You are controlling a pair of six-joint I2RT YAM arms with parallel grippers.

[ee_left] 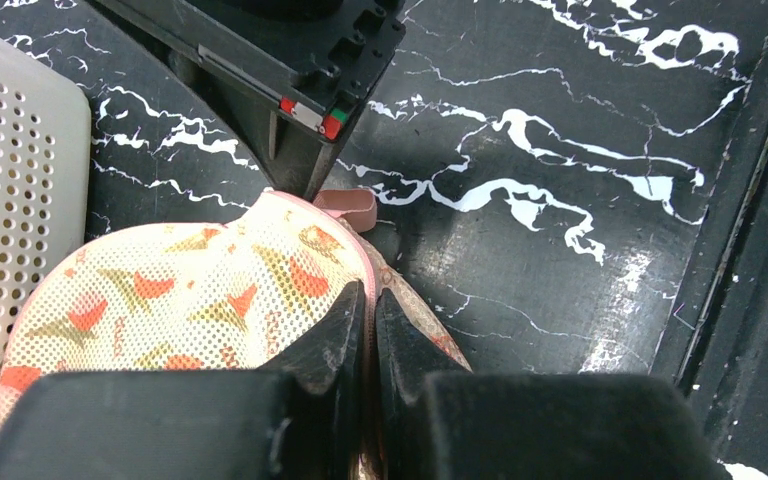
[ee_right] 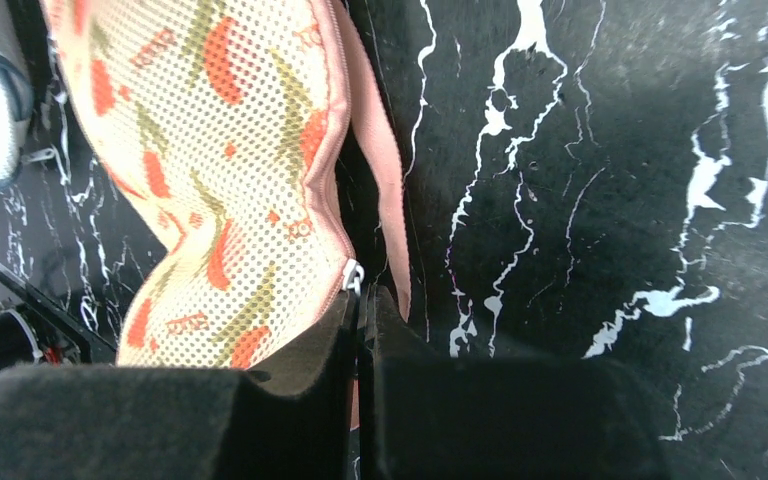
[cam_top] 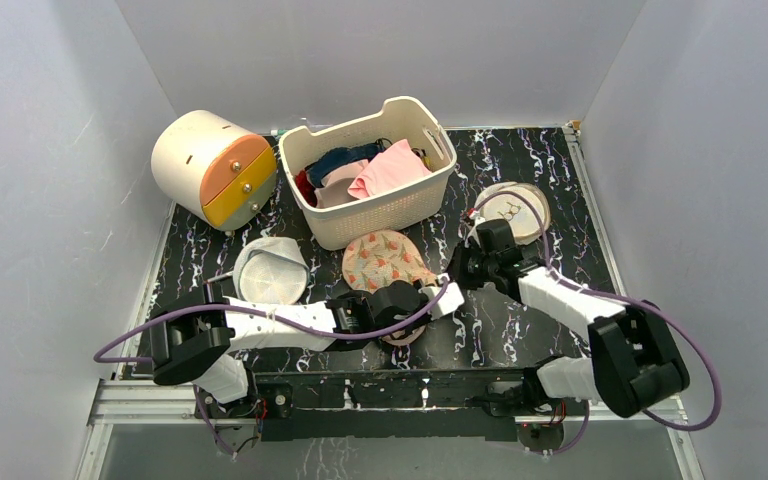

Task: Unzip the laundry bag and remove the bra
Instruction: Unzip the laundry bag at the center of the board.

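The laundry bag (cam_top: 385,260), beige mesh with red-orange floral print and pink trim, lies in front of the basket. My left gripper (cam_top: 422,296) lies over its middle and is shut on the pink zipper seam at the bag's edge (ee_left: 370,310). My right gripper (cam_top: 457,272) is at the bag's right side, shut on the silver zipper pull (ee_right: 353,277) beside a pink strap loop (ee_right: 375,160). The bag (ee_right: 210,150) looks closed along the visible zipper. The bra is hidden.
A white perforated basket (cam_top: 430,190) with pink, dark blue and other garments stands behind the bag. A round cream drum (cam_top: 215,165) is at the back left. A white dome mesh bag (cam_top: 270,268) lies left, a round mesh disc (cam_top: 525,210) right.
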